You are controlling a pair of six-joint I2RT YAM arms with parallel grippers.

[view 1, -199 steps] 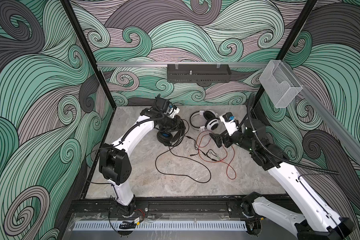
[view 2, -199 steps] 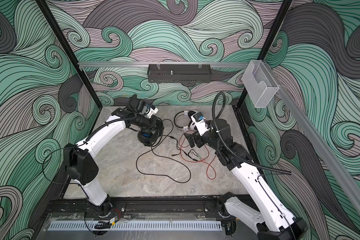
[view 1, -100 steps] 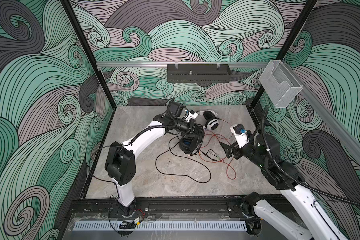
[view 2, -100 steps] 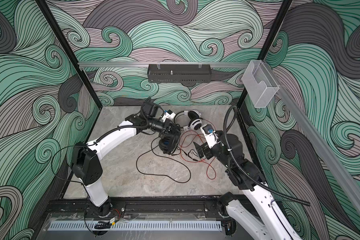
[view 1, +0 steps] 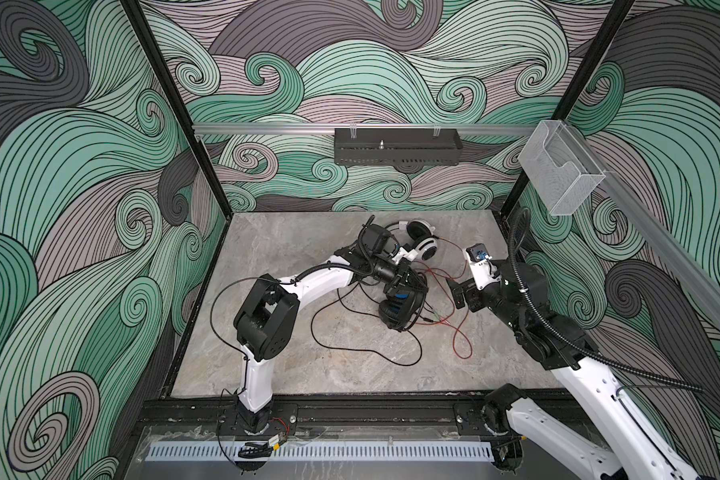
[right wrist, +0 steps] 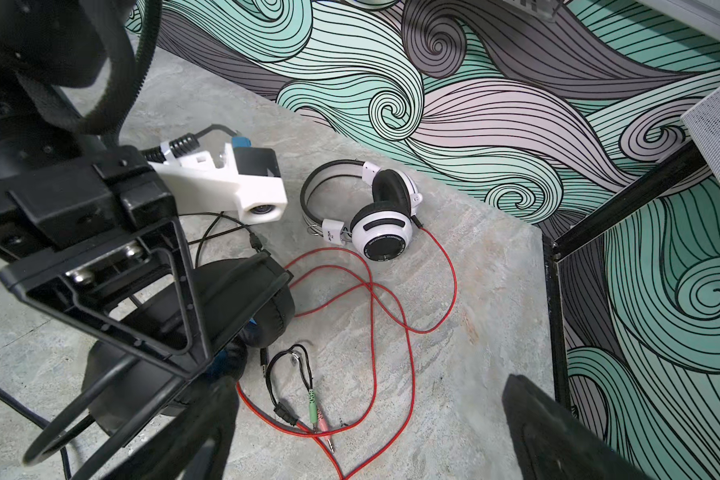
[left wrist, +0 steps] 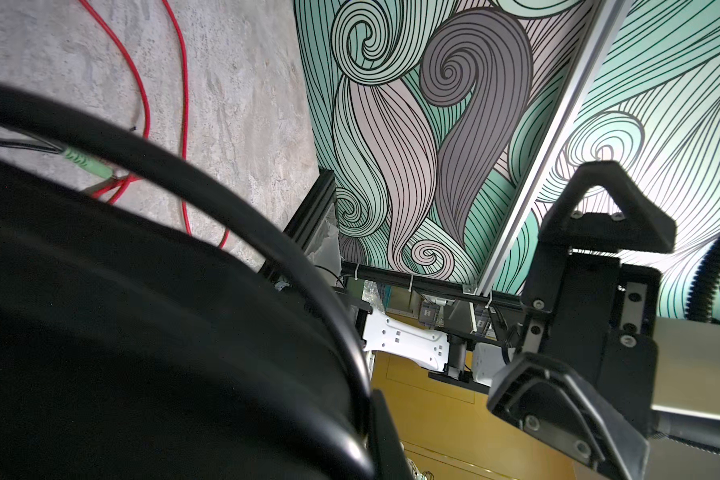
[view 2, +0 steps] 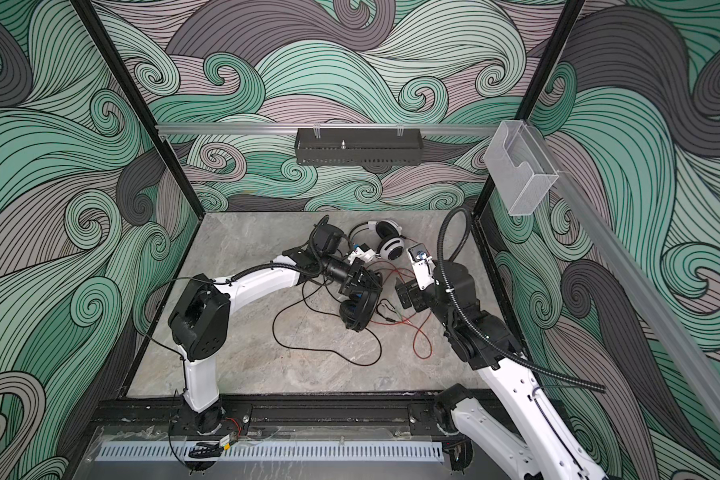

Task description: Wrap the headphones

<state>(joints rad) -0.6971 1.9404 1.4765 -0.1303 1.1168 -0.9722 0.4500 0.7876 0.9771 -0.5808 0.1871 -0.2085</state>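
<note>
In both top views the left jaws are clenched on the band of the black-and-blue over-ear headset, which stands on edge on the grey marbled desk. The right jaws are spread wide just beside it, and the white-and-black over-ear headset lies near the back wall. From the left wrist, the black headset's band and cushion block most of the view, leaving a thin red cable and a green plug visible on the desk. From the right wrist, the left jaws' frame stands before the black headset, with the white one flat beyond.
</note>
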